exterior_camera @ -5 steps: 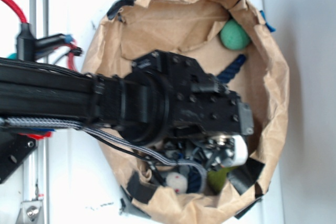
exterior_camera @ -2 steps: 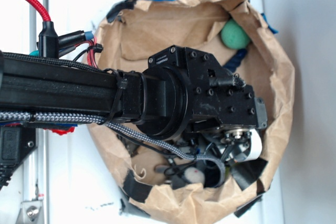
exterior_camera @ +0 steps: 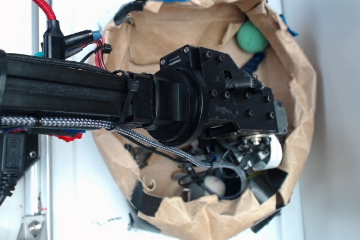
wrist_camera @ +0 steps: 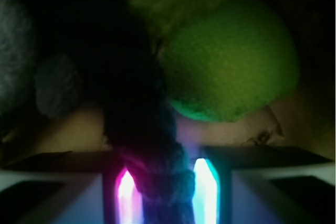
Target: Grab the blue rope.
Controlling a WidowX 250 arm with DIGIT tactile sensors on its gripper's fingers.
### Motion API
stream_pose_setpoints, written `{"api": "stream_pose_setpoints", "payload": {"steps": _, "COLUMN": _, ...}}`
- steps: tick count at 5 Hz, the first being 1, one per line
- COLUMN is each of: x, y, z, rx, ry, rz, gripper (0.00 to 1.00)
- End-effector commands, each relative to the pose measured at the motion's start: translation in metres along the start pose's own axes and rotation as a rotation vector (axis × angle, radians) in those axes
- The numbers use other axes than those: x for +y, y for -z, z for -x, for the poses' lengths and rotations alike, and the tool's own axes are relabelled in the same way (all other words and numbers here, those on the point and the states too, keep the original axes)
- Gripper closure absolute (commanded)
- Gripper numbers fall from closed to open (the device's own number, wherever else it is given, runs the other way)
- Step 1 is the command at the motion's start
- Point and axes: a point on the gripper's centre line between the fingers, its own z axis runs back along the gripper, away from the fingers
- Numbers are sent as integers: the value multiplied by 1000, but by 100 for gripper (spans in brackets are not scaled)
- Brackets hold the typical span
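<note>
I have the gripper point(wrist_camera: 167, 184) clenched around the blue rope point(wrist_camera: 152, 145), its glowing pads pressed against either side of the twisted strand, so the grab looks made. The rope runs up past a green plush toy point(wrist_camera: 231, 66). From outside, the arm hides most of it inside the paper-lined bowl point(exterior_camera: 298, 82); a short stretch shows near the green ball point(exterior_camera: 251, 36).
</note>
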Motion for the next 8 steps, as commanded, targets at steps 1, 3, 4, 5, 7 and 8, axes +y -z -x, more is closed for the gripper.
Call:
{"api": "stream_pose_setpoints", "payload": {"steps": 1, "x": -25, "y": -47, "z": 14, "rx": -5, "ry": 9, "rz": -217, "gripper": 100}}
{"api": "stream_pose_setpoints", "payload": {"steps": 3, "x": -17, "y": -119, "z": 47, "rx": -77, "ry": -304, "rz": -188, "gripper": 100}}
{"api": "stream_pose_setpoints", "payload": {"steps": 4, "x": -21, "y": -134, "z": 48, "rx": -40, "ry": -428, "rz": -177, "gripper": 100}}
{"api": "stream_pose_setpoints", "payload": {"steps": 5, "x": -24, "y": -145, "z": 46, "rx": -1, "ry": -534, "rz": -181, "gripper": 100}}
{"api": "stream_pose_setpoints", "payload": {"steps": 7, "x": -23, "y": -165, "z": 37, "rx": -21, "ry": -724, "rz": -193, "gripper": 100}}
{"api": "stream_pose_setpoints", "payload": {"steps": 8, "x": -24, "y": -166, "z": 34, "rx": -31, "ry": -732, "rz": -205, "gripper": 100}}
